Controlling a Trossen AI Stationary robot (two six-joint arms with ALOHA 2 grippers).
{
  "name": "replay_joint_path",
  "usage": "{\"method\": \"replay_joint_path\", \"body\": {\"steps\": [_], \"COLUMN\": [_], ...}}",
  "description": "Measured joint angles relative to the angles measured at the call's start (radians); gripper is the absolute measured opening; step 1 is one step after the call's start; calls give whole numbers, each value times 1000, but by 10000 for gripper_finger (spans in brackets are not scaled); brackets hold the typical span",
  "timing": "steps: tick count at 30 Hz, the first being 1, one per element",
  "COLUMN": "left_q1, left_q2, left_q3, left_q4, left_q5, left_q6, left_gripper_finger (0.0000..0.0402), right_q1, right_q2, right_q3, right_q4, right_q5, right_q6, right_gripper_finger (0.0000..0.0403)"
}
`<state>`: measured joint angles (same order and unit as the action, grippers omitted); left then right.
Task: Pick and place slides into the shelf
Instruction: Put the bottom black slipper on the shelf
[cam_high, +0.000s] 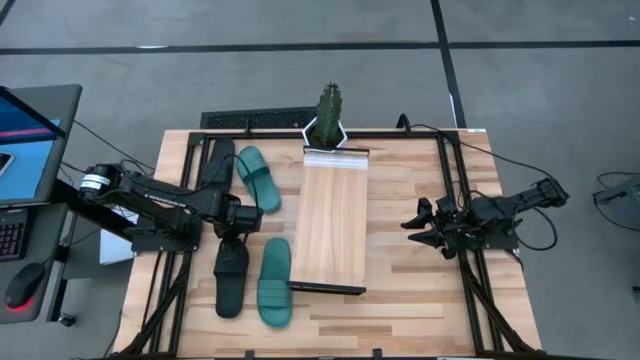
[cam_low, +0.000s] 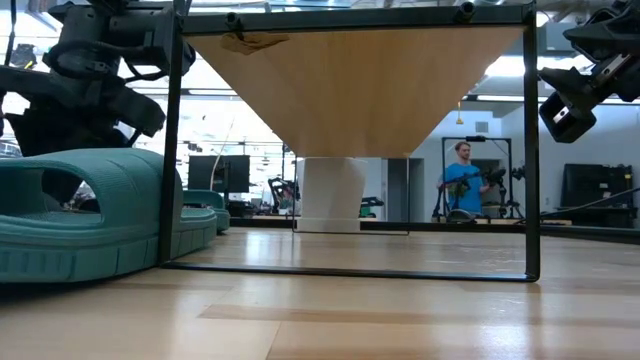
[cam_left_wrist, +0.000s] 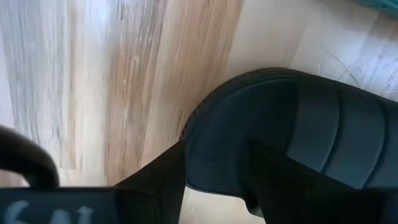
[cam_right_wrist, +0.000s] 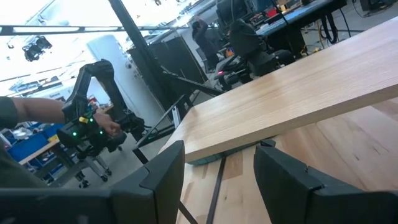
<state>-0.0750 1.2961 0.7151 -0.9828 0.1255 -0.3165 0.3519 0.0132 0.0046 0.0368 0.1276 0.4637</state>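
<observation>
Slides lie in two pairs on the bench (cam_high: 400, 310), all to the left of the shelf (cam_high: 335, 220). Nearest the action is a black slide (cam_high: 231, 278), long axis running front to back, with a teal slide (cam_high: 274, 282) just beside it on the shelf side. The other teal slide (cam_high: 259, 177) and black slide (cam_high: 217, 160) sit farther back, angled. None is on the shelf yet.

The left hand (cam_high: 238, 222) hangs right over the far end of the near black slide; its wrist view shows that rounded end between dark fingers (cam_left_wrist: 155, 180) standing apart, not clamped. The shelf lies to this hand's right, its length parallel to the slide. My guess is that a lift and a sideways carry come next.

The right hand (cam_high: 420, 228), fingers spread and empty, waits beyond the shelf, well apart from every slide.
</observation>
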Motion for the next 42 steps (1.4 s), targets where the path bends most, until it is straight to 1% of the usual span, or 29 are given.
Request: {"method": "replay_joint_path", "body": {"steps": [3,7,10,16,20,22,23,26,27,30,31,34,36,38,40,42], "left_q1": [0,0,0,1,3,7,12,34,43,73,81,97,102,108,113,113], "left_q2": [0,26,91,256,313,318,318,318,318,326,329,335,342,324,298,257], "left_q3": [0,0,-8,-30,-21,-20,-20,-20,-18,-8,-2,32,57,70,74,72], "left_q4": [-2,-4,-6,61,79,80,80,77,73,62,54,10,-31,-55,-62,-68], "left_q5": [-28,-28,-2,16,38,40,46,77,88,126,134,148,165,255,321,331], "left_q6": [20,45,62,78,105,114,123,150,151,152,152,152,163,165,157,122], "left_gripper_finger": [155,155,155,155,153,140,127,68,58,56,50,14,4,4,2,2], "right_q1": [0,0,0,1,2,1,1,1,1,1,1,1,1,1,1,1], "right_q2": [0,0,0,0,0,0,0,0,0,0,0,0,0,0,0,0], "right_q3": [0,0,0,0,0,0,0,0,0,0,0,0,0,0,0,0], "right_q4": [0,0,0,0,0,0,0,0,0,0,0,0,0,0,0,0], "right_q5": [0,0,0,0,0,0,0,0,0,0,0,0,0,0,0,0], "right_q6": [0,0,0,7,8,7,7,7,7,7,7,7,8,8,8,8], "right_gripper_finger": [178,178,178,178,178,178,178,178,178,178,178,178,178,178,178,178]}}
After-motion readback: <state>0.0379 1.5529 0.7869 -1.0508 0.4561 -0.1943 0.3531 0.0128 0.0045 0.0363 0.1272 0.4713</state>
